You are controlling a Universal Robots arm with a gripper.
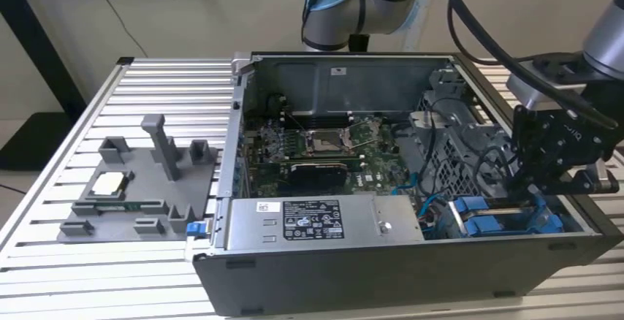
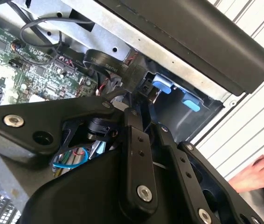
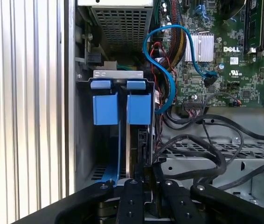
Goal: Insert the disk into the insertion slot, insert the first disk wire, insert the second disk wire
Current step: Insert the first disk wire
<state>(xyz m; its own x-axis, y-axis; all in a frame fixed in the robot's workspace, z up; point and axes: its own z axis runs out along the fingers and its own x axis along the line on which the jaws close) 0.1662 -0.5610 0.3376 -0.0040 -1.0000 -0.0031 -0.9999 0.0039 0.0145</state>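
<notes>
Where the hand (image 3: 144, 173) hovers, disk (image 3: 139, 109) (blue-framed) sits below.

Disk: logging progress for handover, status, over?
Tool low at the insertion slot. Disk in it, blue carrier showing. Blue cable and black cables crowd alongside.

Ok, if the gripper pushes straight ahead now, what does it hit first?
Probably the blue-framed disk standing in the bay, directly ahead of the gripper in the first wrist view; depth is unclear.
</notes>
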